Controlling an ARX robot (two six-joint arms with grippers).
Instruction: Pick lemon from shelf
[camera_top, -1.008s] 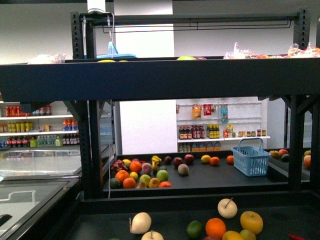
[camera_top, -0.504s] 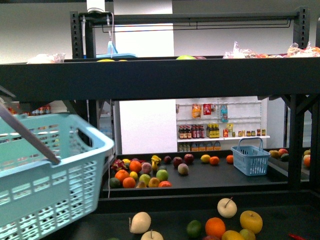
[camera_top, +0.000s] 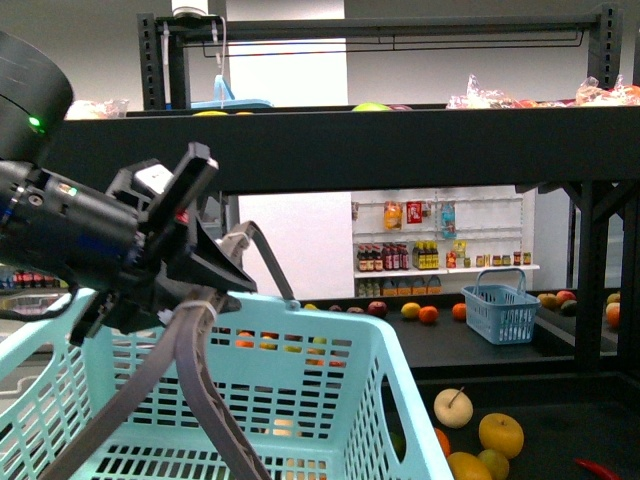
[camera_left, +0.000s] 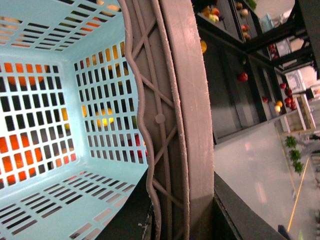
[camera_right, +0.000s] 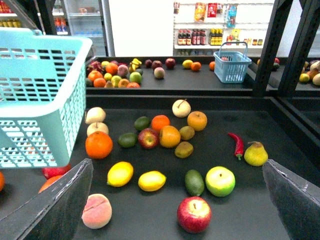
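I'm seeing the left arm angling in from the left above the basket, its left end effector clamping the basket handle. The right end effector is hanging near that basket, fingers spread wide, gripping nothing.

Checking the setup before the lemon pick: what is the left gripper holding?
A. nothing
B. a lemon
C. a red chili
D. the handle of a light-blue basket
D: the left gripper is clamped on the grey handle of the light-blue basket, which hangs below it.
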